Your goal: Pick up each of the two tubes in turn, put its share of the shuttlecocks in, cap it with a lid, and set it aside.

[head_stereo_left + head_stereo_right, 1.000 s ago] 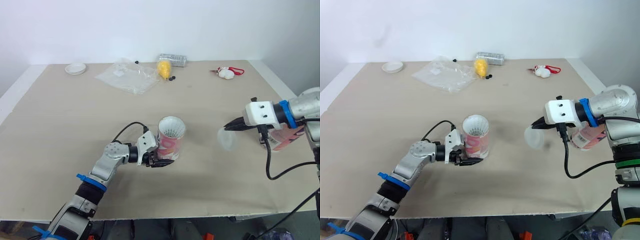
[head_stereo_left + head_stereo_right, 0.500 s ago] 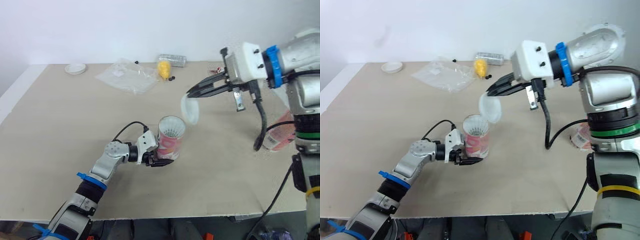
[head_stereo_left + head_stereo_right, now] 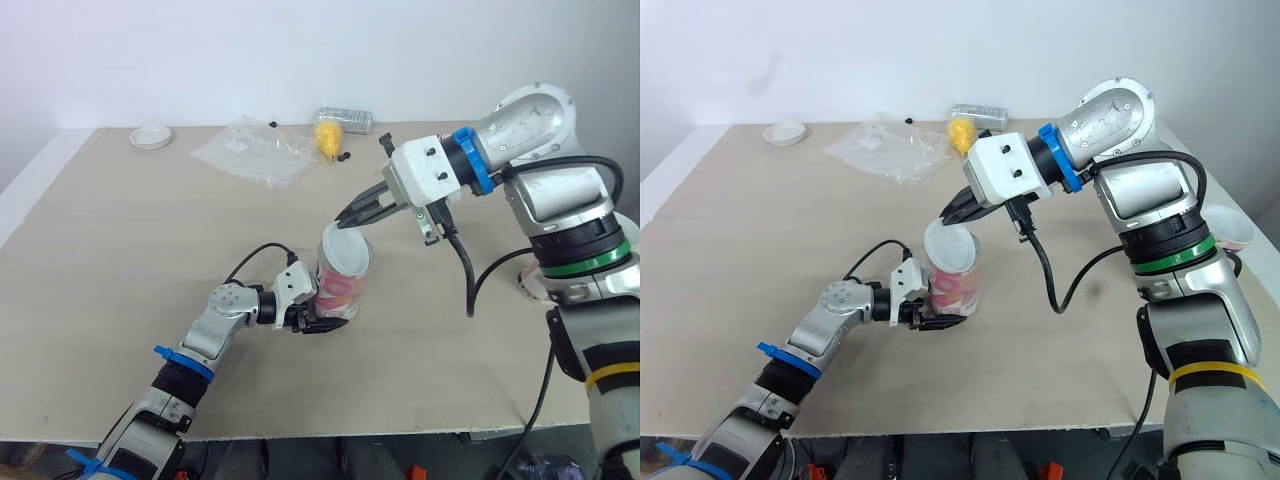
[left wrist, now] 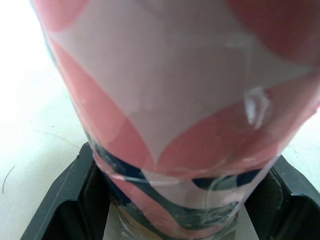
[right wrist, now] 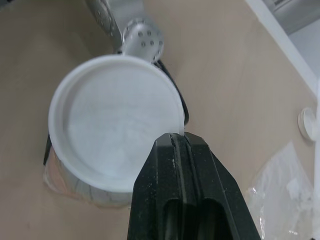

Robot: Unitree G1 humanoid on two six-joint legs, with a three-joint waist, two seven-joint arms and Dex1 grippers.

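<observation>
On the table (image 3: 120, 260), at its middle: one tube (image 3: 340, 290), pink and white, standing upright. This is the landmark item; all else is placed from it.

Left gripper (image 3: 320, 323): at the tube's foot, on the robot's side of it, both black fingers clamped round the lower wall. The left wrist view has a finger on either flank and the tube between.

Lid (image 3: 347, 250): white, round, shallow. It lies over the tube's mouth, tilted and off centre, not seated square. The tube's contents are hidden beneath it.

Right gripper (image 3: 345, 221): just above the tube, reaching in from the right arm's side, fingers pinched tight on the lid's rim.

Second tube (image 3: 1228, 228): well apart from the first, beyond the right arm and partly hidden; capped or open cannot be told.

Sundries, all well beyond the tube at the table's far edge: crumpled clear bag (image 3: 255, 150), yellow object (image 3: 327, 135), small white dish or spare lid (image 3: 151, 137).

Step in hand, by judgement: capping the first tube; filling looks finished.

Next move calls for levelling the lid, centring it on the mouth and pressing straight down while the left gripper braces the tube; then letting go and setting the tube aside. Risk: a skewed push could tip the tube or pop the lid off.
</observation>
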